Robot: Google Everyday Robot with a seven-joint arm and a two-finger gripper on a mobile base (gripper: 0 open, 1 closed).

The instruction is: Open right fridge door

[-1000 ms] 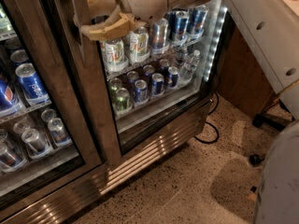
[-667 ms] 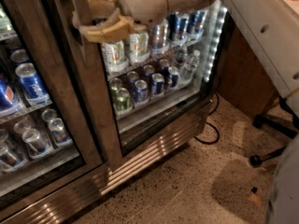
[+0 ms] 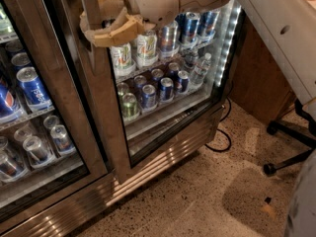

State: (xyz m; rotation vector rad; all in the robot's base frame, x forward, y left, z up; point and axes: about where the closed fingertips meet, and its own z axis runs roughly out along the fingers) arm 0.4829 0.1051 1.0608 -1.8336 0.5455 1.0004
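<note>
gripper (image 3: 97, 17) shut | touching handle (image 3: 92, 53) | right fridge door (image 3: 106, 125) upper-left

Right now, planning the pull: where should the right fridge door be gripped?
The long vertical handle on the left edge of the right fridge door, from the front: it stands proud of the door. The gripper is near its lower end.

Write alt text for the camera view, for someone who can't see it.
A robot arm's tan end effector is at the upper left edge of the right fridge door, a steel-framed glass door with lit shelves of drink cans behind it. The left door beside it shows blue Pepsi cans, and a black cable lies on the speckled floor.
</note>
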